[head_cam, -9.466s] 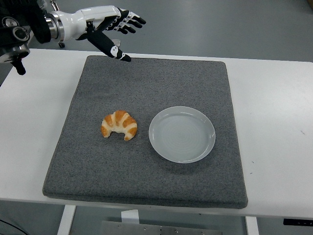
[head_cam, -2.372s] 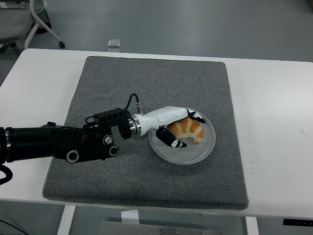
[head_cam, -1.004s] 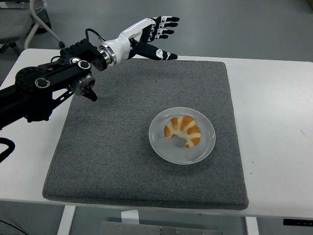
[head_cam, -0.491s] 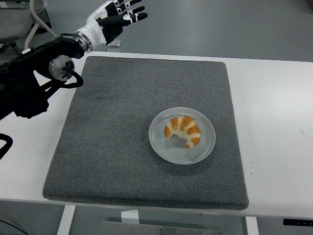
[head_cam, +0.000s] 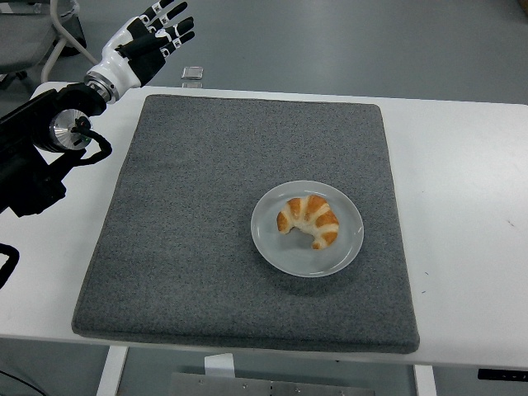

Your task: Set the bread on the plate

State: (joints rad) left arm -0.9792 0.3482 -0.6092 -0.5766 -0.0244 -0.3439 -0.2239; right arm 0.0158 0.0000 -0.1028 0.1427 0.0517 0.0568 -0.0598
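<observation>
Golden curved croissant (head_cam: 309, 220) sits on round white ceramic plate (head_cam: 273, 250), mid grey felt mat (head_cam: 206, 206) on white bench (head_cam: 462, 181). My left hand (head_cam: 140, 41) up far-left, fingers (head_cam: 169, 23) spread, holding nothing. Bread lies well off to my right and nearer bench's front edge.

One croissant (head_cam: 309, 220), one plate (head_cam: 272, 239), one grey mat (head_cam: 190, 223), one robot hand (head_cam: 144, 40).

White table (head_cam: 462, 206) w/ grey mat (head_cam: 206, 247) flat on it, covering most of top
</observation>
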